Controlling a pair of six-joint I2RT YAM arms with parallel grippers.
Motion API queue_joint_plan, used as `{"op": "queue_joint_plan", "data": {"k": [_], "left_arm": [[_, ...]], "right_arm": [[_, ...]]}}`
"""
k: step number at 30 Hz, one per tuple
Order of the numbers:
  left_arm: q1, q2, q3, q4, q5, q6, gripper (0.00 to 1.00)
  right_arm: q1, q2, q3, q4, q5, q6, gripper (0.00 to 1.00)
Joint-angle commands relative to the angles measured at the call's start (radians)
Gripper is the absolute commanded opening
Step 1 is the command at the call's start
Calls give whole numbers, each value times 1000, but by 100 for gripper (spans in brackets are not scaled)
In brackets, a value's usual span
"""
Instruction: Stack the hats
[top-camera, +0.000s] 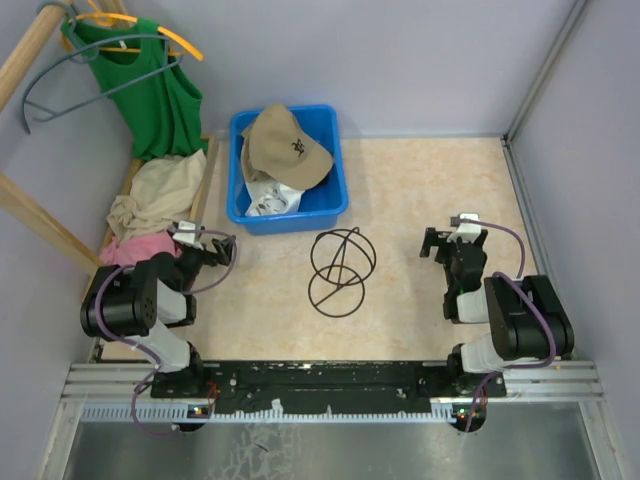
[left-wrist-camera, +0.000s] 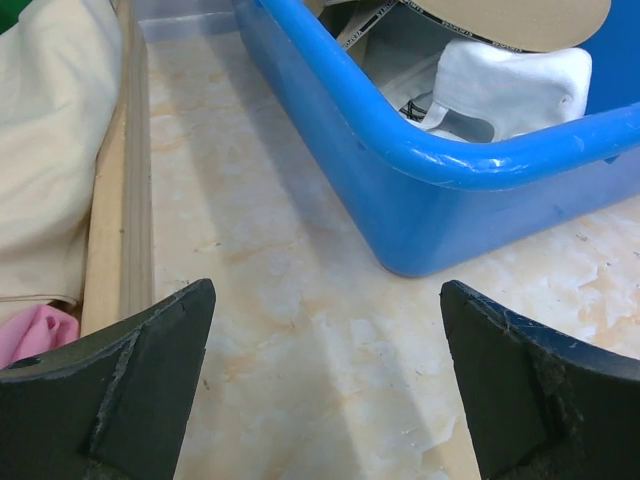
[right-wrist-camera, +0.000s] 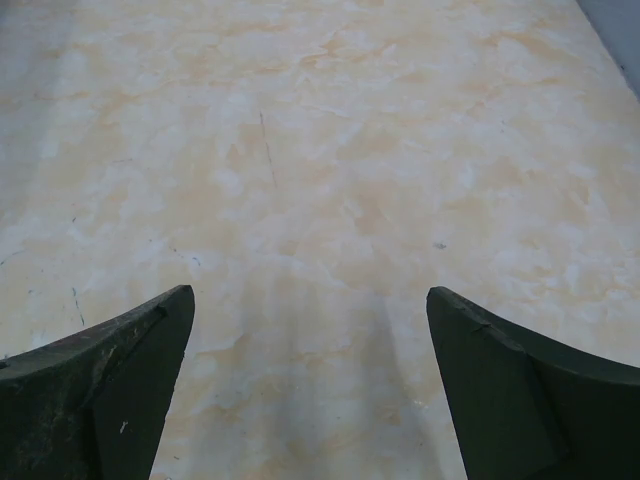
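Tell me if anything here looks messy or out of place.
A tan cap lies tilted across the blue bin, over a crumpled white cap: jumbled, not stacked. Left of the bin, a beige cloth slumps in a heap.

Bin (left-wrist-camera: 400, 190): blue plastic, glossy, smooth, highlights along rim. Tan hat (top-camera: 287, 143) in it: soft matt cloth; white hat (left-wrist-camera: 515, 85) likewise. Table (right-wrist-camera: 320, 150): smooth marbled top, faint sheen. Rail (left-wrist-camera: 135, 200) at left: bare wood, matt. Beige garment (top-camera: 160, 190) far left: limp matt cloth, creased. Sphere (top-camera: 340, 272): thin dark wire. Right gripper (right-wrist-camera: 310, 395) fingers (right-wrist-camera: 100, 400): matt black, scuffed.
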Motion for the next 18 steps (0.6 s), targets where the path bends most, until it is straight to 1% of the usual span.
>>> {"op": "queue_joint_plan", "data": {"k": [1, 9, 12, 14, 15, 16, 18], "left_arm": [[-5, -3, 12, -3, 33, 17, 100], [-7, -3, 21, -20, 27, 17, 100], [-20, -12, 19, -30, -11, 21, 100], [-26, -55, 8, -41, -76, 5, 100], [-26, -99, 20, -114, -116, -5, 100], [-26, -178, 53, -236, -150, -17, 100], [-26, -263, 167, -537, -211, -61, 100]], "right_arm": [[-4, -6, 25, 68, 19, 0, 99], [-5, -6, 26, 67, 19, 0, 99], [-4, -4, 32, 56, 17, 1, 99], [-2, -15, 23, 66, 68, 13, 99], [-1, -38, 33, 21, 106, 28, 99], [-1, -68, 71, -57, 121, 32, 99], [3, -123, 135, -218, 72, 10, 99]]}}
